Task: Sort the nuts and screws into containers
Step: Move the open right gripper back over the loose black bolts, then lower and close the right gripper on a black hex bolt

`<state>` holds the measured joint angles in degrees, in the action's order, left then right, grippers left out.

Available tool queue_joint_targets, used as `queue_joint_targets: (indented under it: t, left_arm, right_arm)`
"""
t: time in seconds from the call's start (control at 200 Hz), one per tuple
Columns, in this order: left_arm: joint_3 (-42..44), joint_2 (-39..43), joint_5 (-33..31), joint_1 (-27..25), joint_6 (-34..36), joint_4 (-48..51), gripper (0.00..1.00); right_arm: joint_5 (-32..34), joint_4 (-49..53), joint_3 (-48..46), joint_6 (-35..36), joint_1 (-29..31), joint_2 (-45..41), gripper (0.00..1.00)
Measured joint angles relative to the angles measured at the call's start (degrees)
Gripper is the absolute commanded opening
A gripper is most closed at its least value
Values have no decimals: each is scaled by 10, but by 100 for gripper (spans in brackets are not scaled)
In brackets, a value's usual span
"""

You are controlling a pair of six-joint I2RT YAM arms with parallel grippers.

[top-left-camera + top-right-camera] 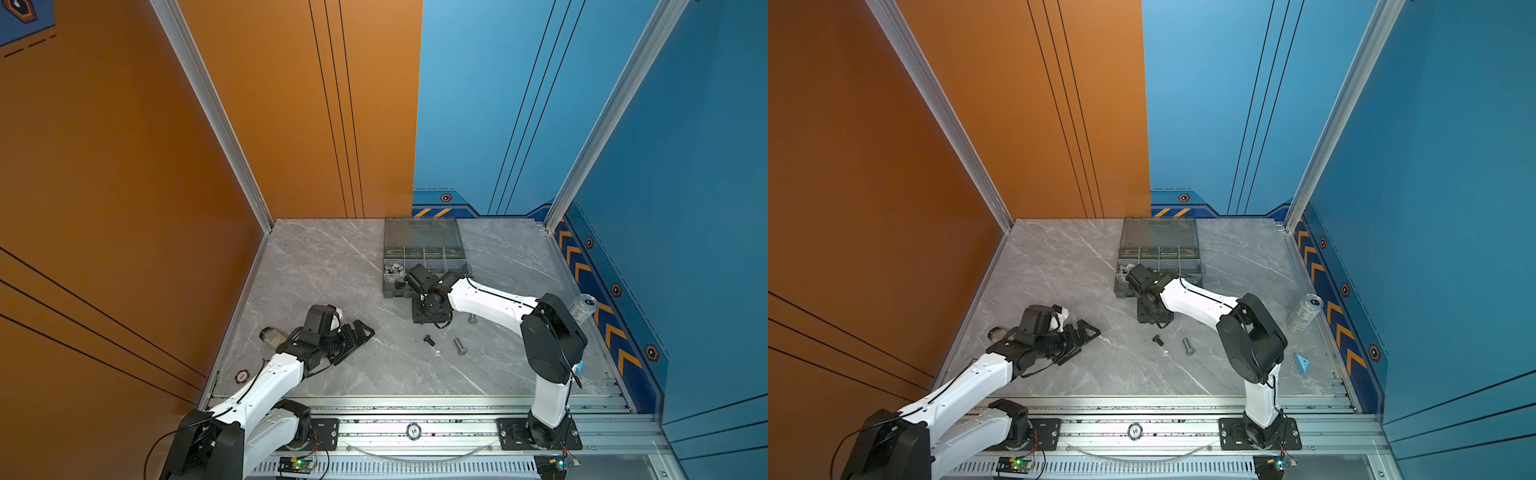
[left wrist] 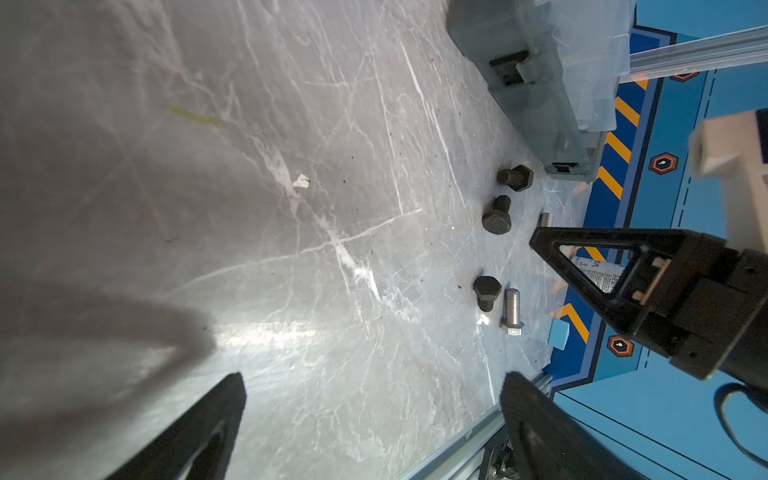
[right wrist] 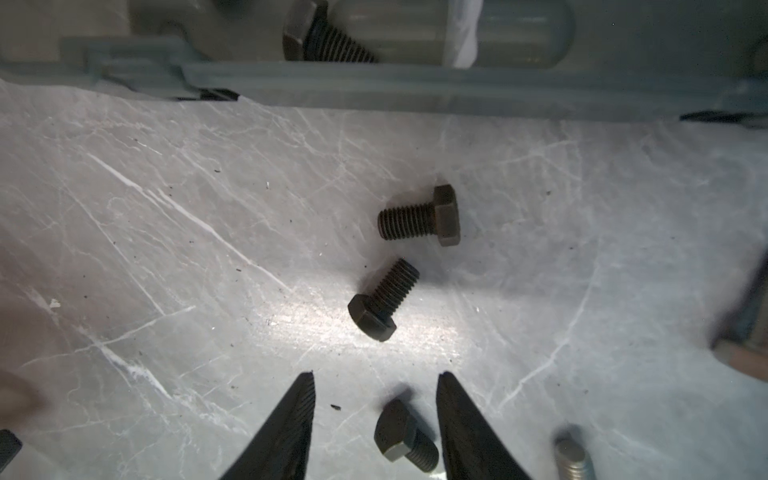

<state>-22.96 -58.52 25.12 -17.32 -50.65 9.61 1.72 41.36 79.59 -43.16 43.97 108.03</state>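
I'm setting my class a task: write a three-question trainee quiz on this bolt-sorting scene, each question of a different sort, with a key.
1. Which gripper is nearer the box?
2. True or false: the box lid is shut.
3. How many black bolts lie loose in the left wrist view? A) one B) three C) six

Key: 1. the right gripper; 2. false, it stands open; 3. B.
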Motion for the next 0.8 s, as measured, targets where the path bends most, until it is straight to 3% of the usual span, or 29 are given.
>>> queue_joint_targets:
  t: [0.28, 0.801]
  left_arm:
    - [0, 4, 0, 0, 0, 0, 98]
    - [-12, -19, 0, 0, 3, 0, 98]
  right_arm:
    - [3, -18, -7, -58, -1, 13, 55]
    - [2, -26, -5, -62, -10, 59, 54]
